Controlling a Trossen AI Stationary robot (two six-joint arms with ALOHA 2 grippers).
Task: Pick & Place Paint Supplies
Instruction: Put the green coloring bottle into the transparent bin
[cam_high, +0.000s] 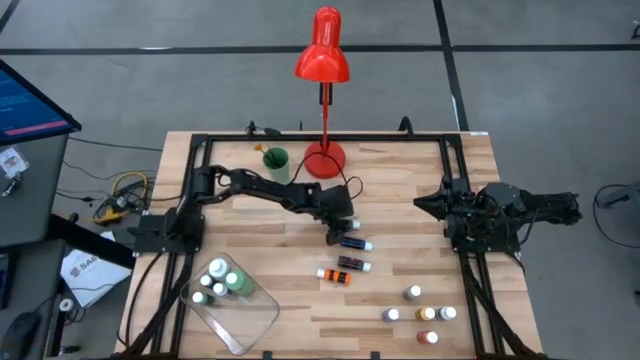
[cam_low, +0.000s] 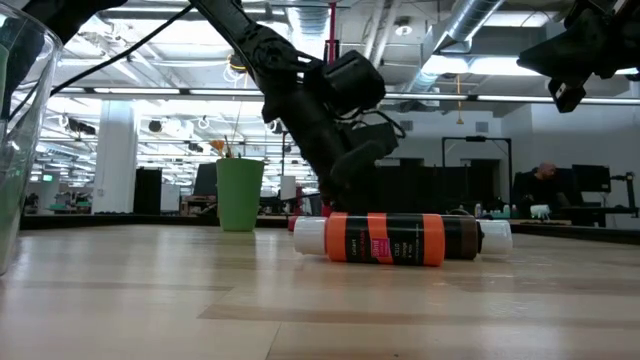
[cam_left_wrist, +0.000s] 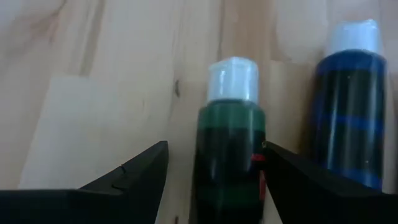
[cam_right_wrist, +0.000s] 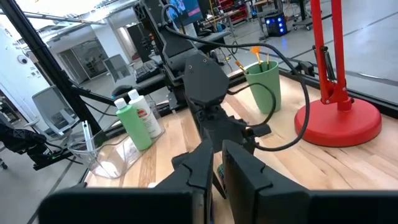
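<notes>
At the table's middle, the left gripper (cam_left_wrist: 211, 171) straddles a lying green bottle (cam_left_wrist: 228, 134), fingers wide and not yet clamped.
A blue bottle (cam_left_wrist: 350, 106) lies just beside; likely both are bound for the clear tray (cam_high: 235, 318). The right gripper (cam_high: 432, 203), closed and empty, waits aside.

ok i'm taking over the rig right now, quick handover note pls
Left gripper: open, straddling a lying green paint bottle, a blue paint bottle beside it; nothing gripped yet.
Right gripper: shut, empty, parked at the table's right edge.
Done: a few bottles, including the larger green bottle, stand in the clear tray.
Left: the orange bottle and others lying mid-table, plus five upright bottles near the front right.
</notes>
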